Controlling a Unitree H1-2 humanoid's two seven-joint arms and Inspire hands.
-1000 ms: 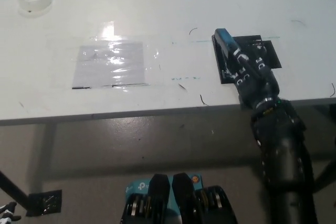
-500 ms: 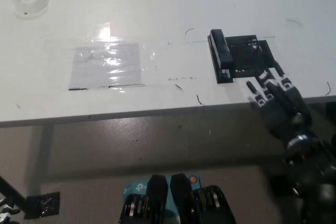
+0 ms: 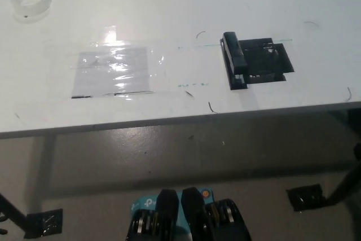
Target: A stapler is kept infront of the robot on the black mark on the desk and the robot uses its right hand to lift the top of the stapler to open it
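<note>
The black stapler (image 3: 234, 60) lies on the white desk (image 3: 169, 4), right of centre, on the left edge of the black mark (image 3: 269, 60), its length running near to far. Neither hand shows, so I cannot tell whether either is released or clenched. A taped clear sheet (image 3: 113, 71) sits left of centre, a tape roll (image 3: 31, 4) at the far left corner
</note>
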